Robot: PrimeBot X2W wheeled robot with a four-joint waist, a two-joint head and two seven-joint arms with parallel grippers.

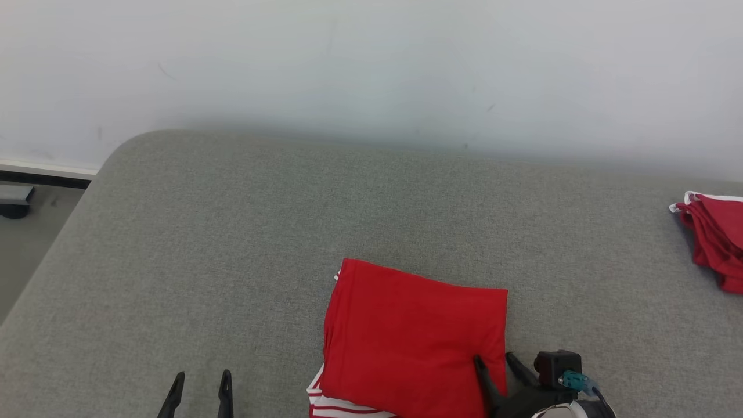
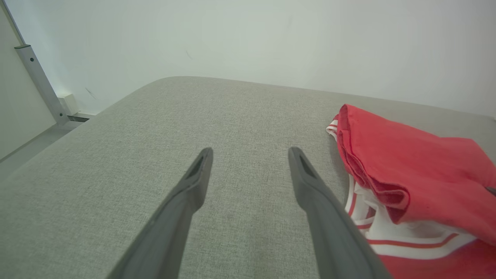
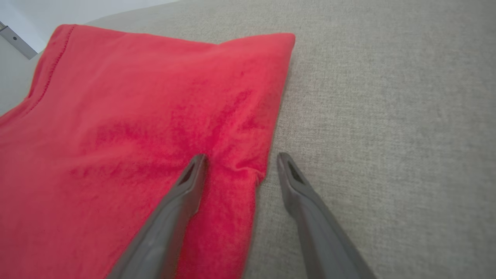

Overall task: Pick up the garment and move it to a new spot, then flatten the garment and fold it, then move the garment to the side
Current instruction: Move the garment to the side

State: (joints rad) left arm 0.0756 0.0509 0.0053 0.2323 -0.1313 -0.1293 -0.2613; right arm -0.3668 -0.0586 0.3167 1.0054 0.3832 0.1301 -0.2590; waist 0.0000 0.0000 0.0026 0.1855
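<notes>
1. The garment [image 1: 412, 337] lies folded into a rough rectangle on the table [image 1: 232, 232], at the near edge, a little right of centre.
2. It is red, soft knit cloth with a slightly fuzzy face. The top layer is smooth, with faint ripples near its right edge.
3. In the right wrist view a stitched hem line runs along one side of the garment [image 3: 135, 116].
4. In the left wrist view the garment [image 2: 407, 162] shows stacked, rounded fold edges. White bands with thin red stripes stick out from under the red top layer.
5. The table is covered in grey woven fabric with a fine, even grain, and its far left corner is rounded.
6. The left end effector [image 1: 203, 374] is spread wide and holds nothing. It sits over bare table, left of the garment. Its fingers [image 2: 310, 186] are dark, matte and tapered, each with a slot near the tip.
7. The right end effector [image 1: 493, 357] is also spread wide and grips nothing. It straddles the garment's right edge, with one finger over red cloth and the other over grey fabric [image 3: 241, 157].
8. A second pile [image 1: 717, 244] of red cloth with white trim lies crumpled at the table's far right.
9. Behind stands a plain pale wall [image 1: 371, 69].
</notes>
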